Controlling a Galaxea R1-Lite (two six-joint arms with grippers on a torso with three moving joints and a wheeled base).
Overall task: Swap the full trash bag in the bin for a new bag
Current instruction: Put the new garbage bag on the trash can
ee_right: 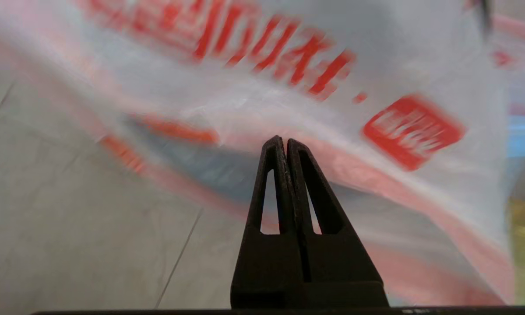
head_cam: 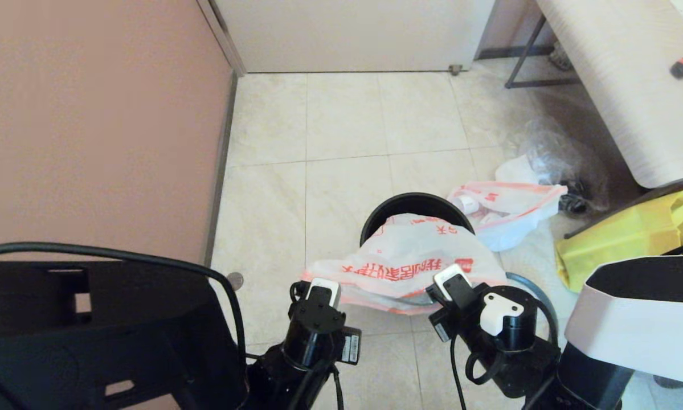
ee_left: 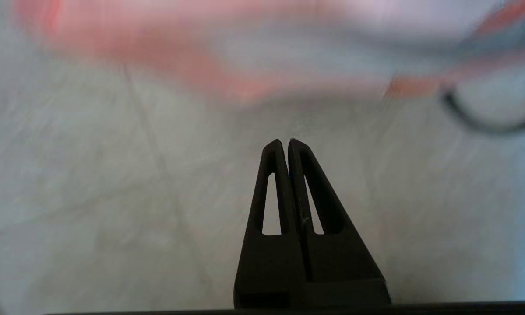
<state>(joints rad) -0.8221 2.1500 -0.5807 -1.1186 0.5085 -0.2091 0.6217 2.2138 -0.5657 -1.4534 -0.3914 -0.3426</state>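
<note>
The bin [head_cam: 382, 212] stood on the tiled floor [head_cam: 341, 131] in front of the robot, its black far wall showing behind the new bag [head_cam: 409, 256]. That bag, white with orange-red characters, lay draped over the near side of the bin and stretched forward above the floor toward the two arms. The dark grey hoop rim [head_cam: 538, 293] lay on the floor, curving out from under the bag's right edge beside the right arm.

The left gripper [ee_left: 285, 141] hung high over the tiles just short of the bag's pink-edged hem, its fingers [ee_left: 274, 175] pressed together on nothing. The right gripper [ee_right: 284, 138] was at the bag's near edge, its fingers [ee_right: 273, 175] likewise pressed together; the tips lay against the pink border of the plastic, though the blur left it unclear whether any film was caught between them.

The full trash bag [head_cam: 509, 208] lay on the floor just beyond the bin to the right, with small pale items visible inside it. Behind it sat a clear plastic bag [head_cam: 549, 156], and a yellow tote [head_cam: 620, 236] rested further right, below the edge of a pale surface [head_cam: 614, 80].
</note>
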